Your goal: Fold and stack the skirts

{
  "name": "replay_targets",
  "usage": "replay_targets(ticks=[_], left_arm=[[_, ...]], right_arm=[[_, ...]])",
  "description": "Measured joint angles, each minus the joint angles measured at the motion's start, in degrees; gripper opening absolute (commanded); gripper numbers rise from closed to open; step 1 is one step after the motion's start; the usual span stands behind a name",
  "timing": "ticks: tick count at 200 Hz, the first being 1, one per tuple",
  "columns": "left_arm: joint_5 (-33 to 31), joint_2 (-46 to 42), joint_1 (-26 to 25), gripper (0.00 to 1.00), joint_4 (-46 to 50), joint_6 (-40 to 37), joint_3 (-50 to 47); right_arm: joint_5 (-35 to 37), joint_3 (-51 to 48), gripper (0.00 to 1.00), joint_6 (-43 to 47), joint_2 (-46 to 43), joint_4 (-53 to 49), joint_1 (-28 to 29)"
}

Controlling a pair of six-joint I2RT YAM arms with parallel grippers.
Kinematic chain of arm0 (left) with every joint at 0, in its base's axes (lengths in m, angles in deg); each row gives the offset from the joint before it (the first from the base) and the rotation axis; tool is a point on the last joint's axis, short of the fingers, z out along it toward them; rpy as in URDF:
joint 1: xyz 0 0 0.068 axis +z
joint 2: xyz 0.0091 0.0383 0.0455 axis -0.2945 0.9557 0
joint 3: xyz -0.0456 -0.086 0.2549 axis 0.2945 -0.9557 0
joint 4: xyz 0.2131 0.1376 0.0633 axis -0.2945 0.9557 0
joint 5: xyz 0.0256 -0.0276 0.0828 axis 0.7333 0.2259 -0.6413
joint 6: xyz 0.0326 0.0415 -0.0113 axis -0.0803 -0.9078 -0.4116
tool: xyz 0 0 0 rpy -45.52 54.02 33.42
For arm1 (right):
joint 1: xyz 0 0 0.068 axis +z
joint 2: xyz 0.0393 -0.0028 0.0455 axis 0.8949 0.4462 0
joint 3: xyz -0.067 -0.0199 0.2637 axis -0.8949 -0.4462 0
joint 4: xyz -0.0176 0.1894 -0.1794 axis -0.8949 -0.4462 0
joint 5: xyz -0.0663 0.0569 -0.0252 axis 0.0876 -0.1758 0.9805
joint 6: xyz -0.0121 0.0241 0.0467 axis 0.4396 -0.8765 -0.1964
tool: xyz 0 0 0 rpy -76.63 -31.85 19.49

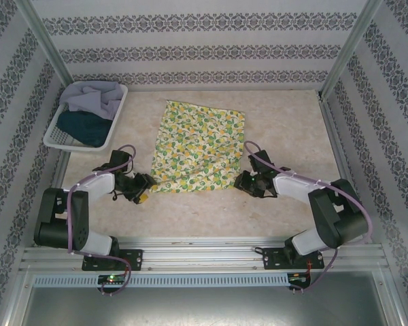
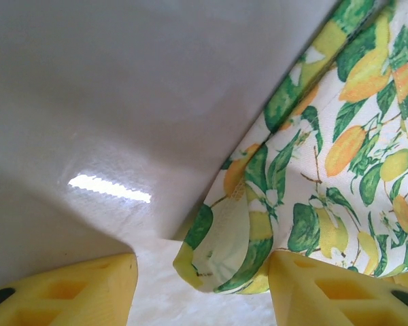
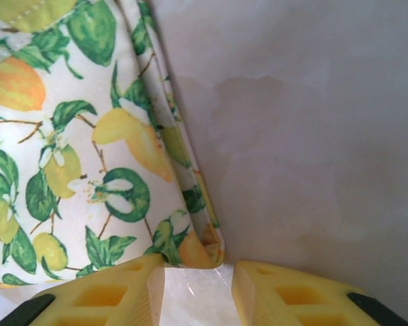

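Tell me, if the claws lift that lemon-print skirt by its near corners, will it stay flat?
Probably not: the lemon-print skirt lies wrinkled, its corner curling by the left claw, so it looks thin and floppy and would likely sag between the two corners. Pushed, it would probably bunch or slide on the glossy table.

The left arm [image 1: 95, 182] and right arm [image 1: 296, 185] both reach low, forward and inward, each with its jaws partly apart.
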Motion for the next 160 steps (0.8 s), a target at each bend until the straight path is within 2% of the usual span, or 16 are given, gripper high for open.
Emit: replay_targets(ticks=[13, 29, 46, 97, 160], left_arm=[[0.0, 0.1, 0.0, 0.55, 0.1, 0.0, 0.1], [0.0, 0.1, 0.0, 0.55, 0.1, 0.0, 0.1], [-0.1, 0.1, 0.0, 0.55, 0.1, 0.0, 0.0], [0.0, 0.8, 0.0, 0.54, 0.0, 0.3, 0.1], [0.0, 1.8, 0.1, 0.49, 0.0, 1.7, 0.2]], right_arm=[[0.9, 1.2, 0.3, 0.2, 0.9, -1.9, 0.6], [2.5, 1.6, 0.21, 0.5, 0.9, -3.0, 1.2], [3.5, 1.2, 0.18, 0.4, 0.7, -3.0, 1.4], [2.7, 1.1, 0.32, 0.6, -0.1, -2.0, 1.4], [2.6, 1.5, 0.38, 0.4, 0.0, -2.1, 1.4]])
